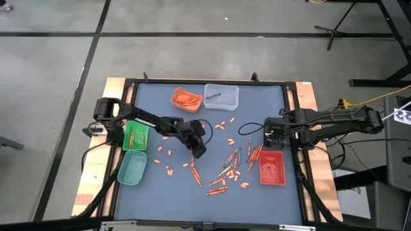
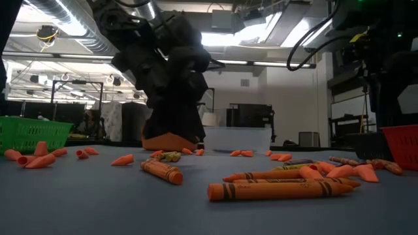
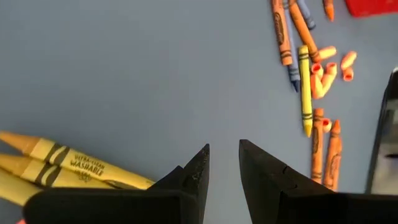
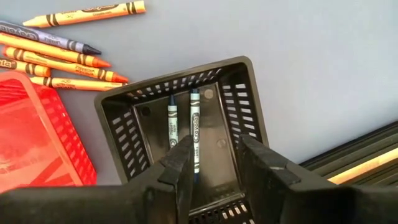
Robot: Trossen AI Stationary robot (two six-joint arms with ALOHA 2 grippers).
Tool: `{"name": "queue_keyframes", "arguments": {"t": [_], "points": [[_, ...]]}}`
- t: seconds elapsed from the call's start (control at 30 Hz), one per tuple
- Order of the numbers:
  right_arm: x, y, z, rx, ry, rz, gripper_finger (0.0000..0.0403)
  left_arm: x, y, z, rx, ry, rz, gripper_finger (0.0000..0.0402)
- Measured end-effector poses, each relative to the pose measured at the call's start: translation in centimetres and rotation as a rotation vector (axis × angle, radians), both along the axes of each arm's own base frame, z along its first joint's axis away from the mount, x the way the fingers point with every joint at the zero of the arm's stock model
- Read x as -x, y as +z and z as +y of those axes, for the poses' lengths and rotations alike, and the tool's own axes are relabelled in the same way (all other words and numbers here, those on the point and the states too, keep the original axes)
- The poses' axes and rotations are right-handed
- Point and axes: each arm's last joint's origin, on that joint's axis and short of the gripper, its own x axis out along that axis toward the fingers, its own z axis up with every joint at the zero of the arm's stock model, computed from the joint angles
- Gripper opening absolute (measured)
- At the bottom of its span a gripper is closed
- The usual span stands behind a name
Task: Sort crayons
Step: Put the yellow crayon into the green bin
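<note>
Crayons [image 2: 279, 190]: thin paper-wrapped sticks, scattered.

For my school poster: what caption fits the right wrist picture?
Right gripper, open and empty, hangs over a black basket holding two blue crayons.

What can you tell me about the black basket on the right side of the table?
The small black plastic basket is square-rimmed with slotted walls tapering to a solid floor. It stands upright and open-topped on the blue-grey table, beside the red plastic tray. Two dark blue crayons lie side by side on its floor. The right gripper hangs over it, jaws open and empty.
</note>
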Motion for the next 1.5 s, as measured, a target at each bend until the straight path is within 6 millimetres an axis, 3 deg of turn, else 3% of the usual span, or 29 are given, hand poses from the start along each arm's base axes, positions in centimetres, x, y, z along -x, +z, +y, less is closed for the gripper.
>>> {"name": "queue_keyframes", "arguments": {"t": [0.4,1.07,1.5], "points": [[0.0,0.0,0.0,0.000,0.000,0.001,0.0122,1.4,-0.9,2.0,0.139,0.138,0.194,0.0072],[0.0,0.0,0.0,0.000,0.000,0.001,0.0122,1.6,-1.0,3.0,0.167,0.242,0.224,0.0072],[0.0,0.0,0.0,0.000,0.002,0.002,0.0122,2.0,-1.1,5.3,0.160,0.439,0.244,0.0073]]}}
